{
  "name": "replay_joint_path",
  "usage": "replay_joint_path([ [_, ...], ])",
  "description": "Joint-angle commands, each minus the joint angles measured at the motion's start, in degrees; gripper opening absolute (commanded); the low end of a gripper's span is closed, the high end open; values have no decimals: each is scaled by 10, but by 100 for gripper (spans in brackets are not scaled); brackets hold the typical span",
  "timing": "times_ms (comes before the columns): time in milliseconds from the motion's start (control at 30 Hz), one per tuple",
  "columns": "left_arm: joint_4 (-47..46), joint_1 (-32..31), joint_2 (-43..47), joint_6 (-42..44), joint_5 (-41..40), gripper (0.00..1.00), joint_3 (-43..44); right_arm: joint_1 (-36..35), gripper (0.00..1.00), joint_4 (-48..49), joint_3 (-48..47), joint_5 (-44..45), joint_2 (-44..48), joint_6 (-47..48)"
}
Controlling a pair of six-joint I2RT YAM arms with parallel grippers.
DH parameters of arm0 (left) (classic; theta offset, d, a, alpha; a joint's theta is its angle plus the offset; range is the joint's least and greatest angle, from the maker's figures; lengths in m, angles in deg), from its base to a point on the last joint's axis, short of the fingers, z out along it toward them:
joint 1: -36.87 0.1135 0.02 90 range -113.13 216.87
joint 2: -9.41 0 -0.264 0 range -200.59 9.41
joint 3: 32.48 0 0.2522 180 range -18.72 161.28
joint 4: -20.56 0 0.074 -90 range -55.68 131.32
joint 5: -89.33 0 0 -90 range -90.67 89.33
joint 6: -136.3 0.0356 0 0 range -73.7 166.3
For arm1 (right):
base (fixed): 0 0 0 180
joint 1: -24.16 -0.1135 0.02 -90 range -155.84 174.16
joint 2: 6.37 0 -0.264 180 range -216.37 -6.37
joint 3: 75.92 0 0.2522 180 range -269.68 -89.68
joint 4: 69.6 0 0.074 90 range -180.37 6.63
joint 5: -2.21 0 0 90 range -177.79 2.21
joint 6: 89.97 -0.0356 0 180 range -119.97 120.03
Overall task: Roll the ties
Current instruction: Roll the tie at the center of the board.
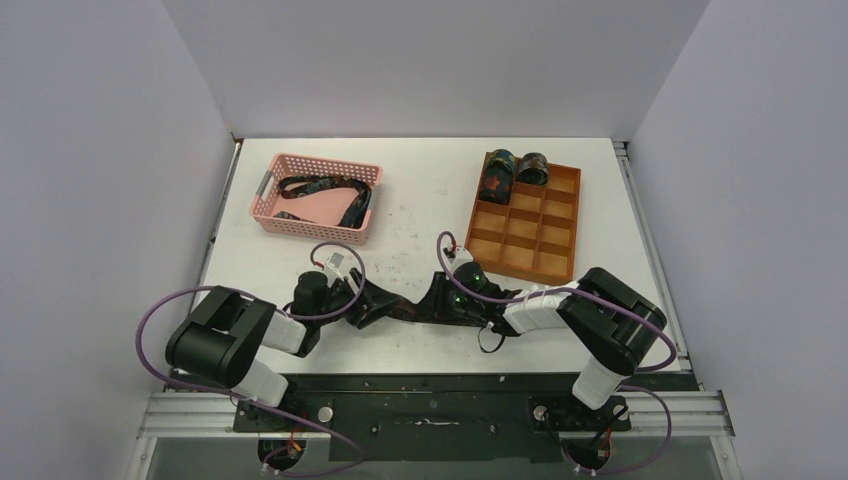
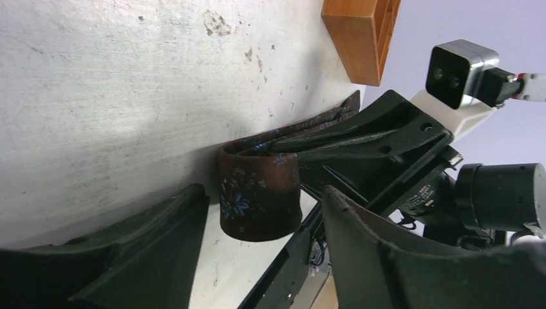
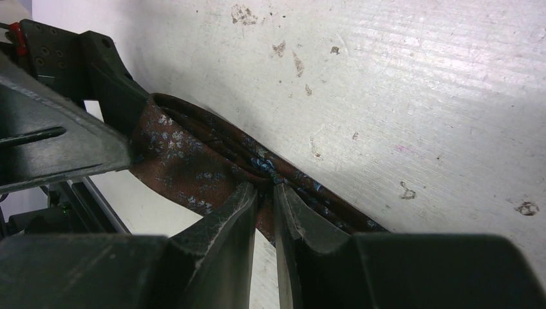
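Observation:
A dark brown tie with blue-green speckles lies on the table between my two grippers. In the left wrist view one end is wound into a loose upright roll, with the flat tail running away toward the right gripper. My left gripper is open, its fingers wide apart on either side of the roll and not touching it. My right gripper is shut on the flat tail of the tie, pinching it between its fingers. Two rolled ties stand in the wooden tray's far-left compartments.
A pink basket at the back left holds more loose ties. The wooden compartment tray stands at the back right; its corner shows in the left wrist view. Purple cables loop beside both arms.

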Motion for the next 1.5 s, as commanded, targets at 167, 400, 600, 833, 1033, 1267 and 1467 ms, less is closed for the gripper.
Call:
replay_joint_path([
  [167, -58, -10, -62, -22, 11, 45, 8, -8, 18, 9, 9, 20, -16, 27],
  [400, -95, -10, -78, -31, 17, 33, 5, -9, 18, 7, 8, 23, -17, 31],
  [600, -112, -11, -74, -30, 11, 12, -8, -15, 18, 5, 3, 21, -11, 30],
  [833, -5, -12, -3, 8, -31, 0, -16, -27, 24, -36, -11, 49, 36, 31],
  [1033, 318, -60, 175, 118, -190, 0, 49, -27, 28, -94, -13, 92, 114, 53],
  [1267, 530, -118, 271, 184, -347, 0, 116, -19, 28, -126, 8, 175, 158, 78],
  [1467, 615, -156, 278, 196, -434, 0, 145, -12, 25, -139, 8, 239, 145, 88],
])
